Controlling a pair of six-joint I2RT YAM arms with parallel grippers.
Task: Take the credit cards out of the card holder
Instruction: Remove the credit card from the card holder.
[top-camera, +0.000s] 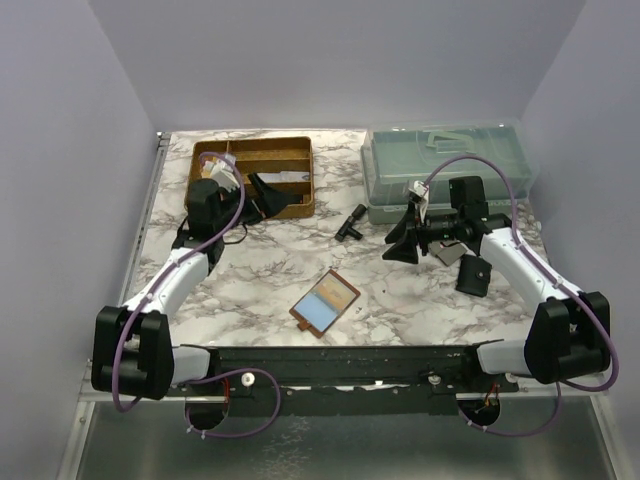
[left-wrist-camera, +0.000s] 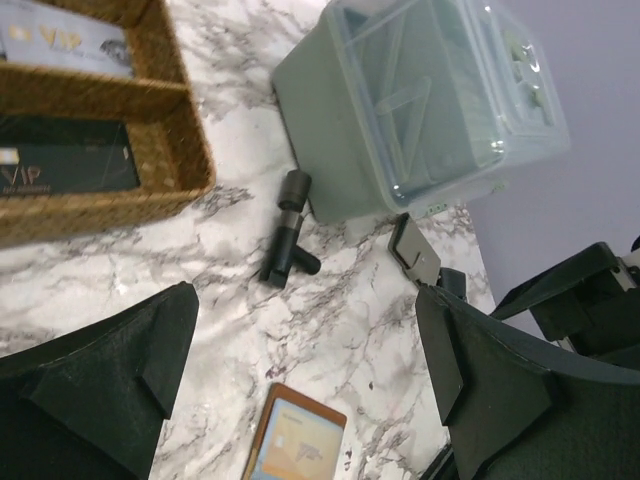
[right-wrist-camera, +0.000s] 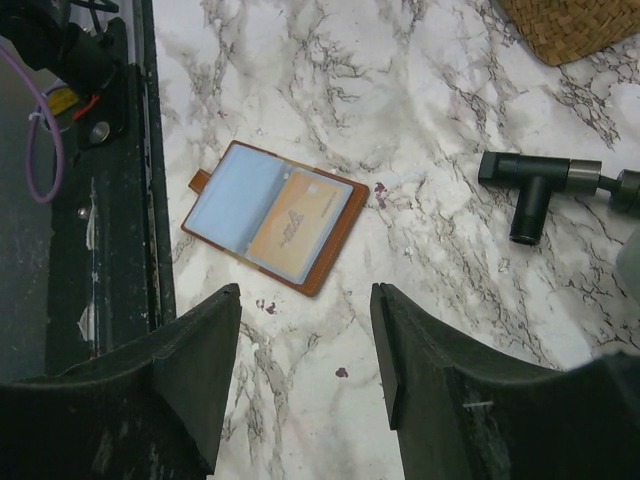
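On marbled worktop (top-camera: 270, 280), near the front edge: card holder (top-camera: 325, 304), lying open, light blue card (right-wrist-camera: 232, 205) and tan card (right-wrist-camera: 297, 217) in its pockets. Left fingers (left-wrist-camera: 130, 370) spread wide, empty, by the woven tray (top-camera: 255, 175). Right fingers (right-wrist-camera: 195, 360) partly apart, empty, raised near the clear plastic box (top-camera: 400, 160). Black T-shaped tool (top-camera: 351, 221) between tray and box.

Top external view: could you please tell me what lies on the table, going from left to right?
Woven tray → open card holder → clear plastic box. Left out: the black T-shaped tool, beyond the card holder's right end, and the small black pouch, in front of the box.
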